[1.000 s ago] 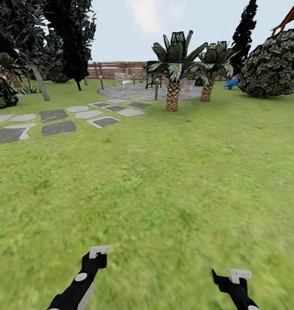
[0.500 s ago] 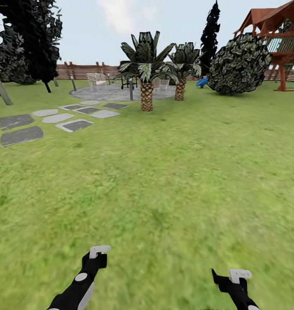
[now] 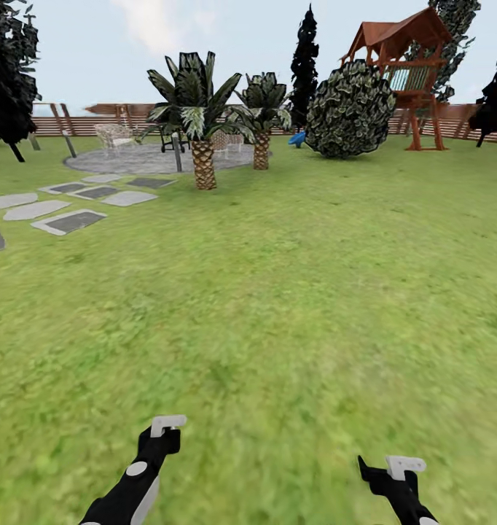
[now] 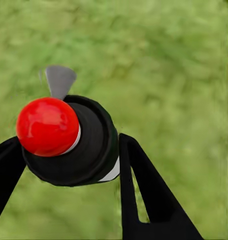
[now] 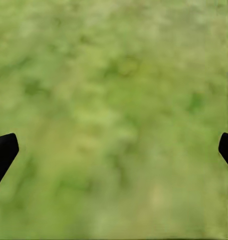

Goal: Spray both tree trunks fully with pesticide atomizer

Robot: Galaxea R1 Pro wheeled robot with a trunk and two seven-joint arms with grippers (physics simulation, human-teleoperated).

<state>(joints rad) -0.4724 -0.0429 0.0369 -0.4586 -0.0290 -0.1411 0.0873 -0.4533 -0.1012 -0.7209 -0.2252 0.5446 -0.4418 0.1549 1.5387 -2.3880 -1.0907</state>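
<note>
We hold both arms low and forward. Our left end effector (image 4: 68,160) is clamped on a black, red-capped object; our right end effector (image 5: 114,150) is spread wide.

palm trees (image 3: 202,124), stepping stones (image 3: 68,222), wooden playhouse (image 3: 403,65), round bush (image 3: 350,110)

Pesticide atomizer (image 4: 88,145) is sitting between the two black fingers of the left gripper (image 4: 68,141), touching both as far as I can tell. In the left wrist view it's looking like a stubby round black body with a shiny red ball on the end facing the camera, a thin pale ring under the ball and a small grey tab sticking out past it. It's hanging above the floor (image 3: 278,292), which is just blurry green grass stretching across the garden to the brown slat fence (image 3: 460,120) at the back.
</note>
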